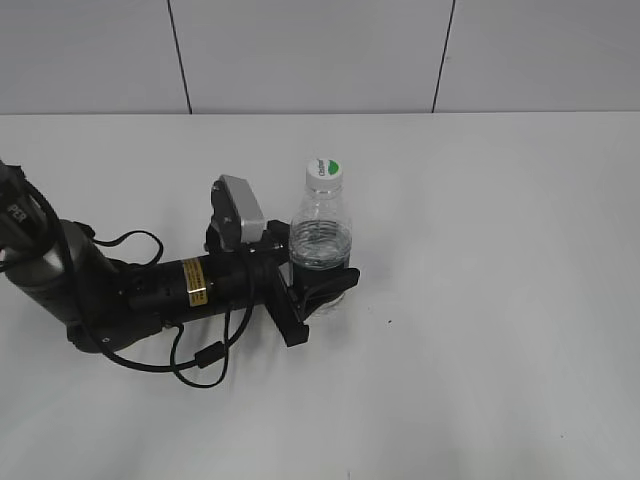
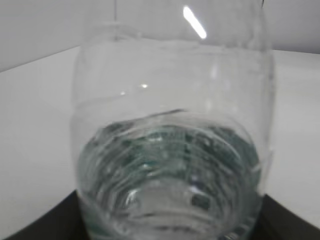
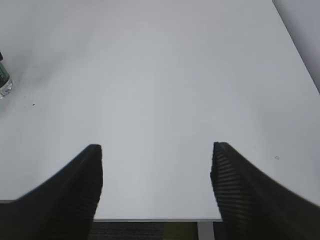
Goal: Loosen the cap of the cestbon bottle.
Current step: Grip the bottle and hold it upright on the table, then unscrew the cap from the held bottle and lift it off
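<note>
The cestbon bottle (image 1: 322, 235) stands upright near the middle of the white table, clear plastic with water in its lower part. Its white cap (image 1: 325, 170) with a green mark sits on top. My left gripper (image 1: 322, 283) reaches in from the left and is shut on the bottle's lower body. In the left wrist view the bottle (image 2: 172, 145) fills the frame between the dark fingers. My right gripper (image 3: 156, 165) is open and empty over the table's near edge; it is out of the exterior view. The bottle's base shows at the far left of the right wrist view (image 3: 4, 82).
The left arm and its cables (image 1: 150, 300) lie across the left part of the white table (image 1: 500, 300). A grey panelled wall (image 1: 320, 50) stands behind. The table's front edge (image 3: 155, 219) shows under the right gripper.
</note>
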### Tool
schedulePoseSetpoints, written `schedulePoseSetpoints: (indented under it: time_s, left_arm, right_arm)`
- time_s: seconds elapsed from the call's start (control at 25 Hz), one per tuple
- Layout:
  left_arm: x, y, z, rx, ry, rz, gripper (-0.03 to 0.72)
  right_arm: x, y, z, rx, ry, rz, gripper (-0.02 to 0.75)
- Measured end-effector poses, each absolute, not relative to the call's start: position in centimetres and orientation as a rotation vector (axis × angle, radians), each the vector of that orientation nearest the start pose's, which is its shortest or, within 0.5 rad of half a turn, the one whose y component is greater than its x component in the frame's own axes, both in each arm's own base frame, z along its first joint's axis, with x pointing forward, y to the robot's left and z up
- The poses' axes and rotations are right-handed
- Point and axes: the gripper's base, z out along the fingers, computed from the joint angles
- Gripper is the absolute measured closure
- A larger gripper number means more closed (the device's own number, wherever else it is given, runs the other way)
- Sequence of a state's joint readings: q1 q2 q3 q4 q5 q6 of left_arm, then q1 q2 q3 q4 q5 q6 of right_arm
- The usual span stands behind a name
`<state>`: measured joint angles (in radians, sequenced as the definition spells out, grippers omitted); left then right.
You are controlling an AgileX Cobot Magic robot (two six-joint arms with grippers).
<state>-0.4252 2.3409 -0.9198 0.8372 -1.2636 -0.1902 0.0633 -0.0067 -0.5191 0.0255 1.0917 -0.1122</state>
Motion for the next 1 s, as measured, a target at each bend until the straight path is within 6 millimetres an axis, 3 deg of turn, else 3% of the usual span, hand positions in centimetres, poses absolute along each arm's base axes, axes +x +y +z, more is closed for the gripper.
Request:
schedulePoseSetpoints:
  time_s: [0.16,0.4,0.64,0.76,1.0]
  left_arm:
    - [30.8,-21.0,4.7,1.024,1.484,-0.903,0.287]
    - [30.8,-21.0,4.7,1.024,1.484,-0.903,0.287]
    - [30.8,-21.0,4.7,1.024,1.484,-0.903,0.287]
    - [30.8,-21.1,4.7,1.024,1.483,-0.904,0.287]
    - [30.8,-21.1,4.7,1.023,1.483,-0.904,0.287]
  right_arm:
    - [0.1,0.5,29.6,-0.246,2.079,0.01,0.217]
    - [5.0,1.2,34.7,-0.26,2.227,0.082,0.217]
    - [12.4,2.7,39.1,-0.259,2.36,0.252,0.217]
    - [17.1,3.5,39.5,-0.26,2.457,0.33,0.217]
    - [24.1,4.2,39.6,-0.265,2.55,0.389,0.217]
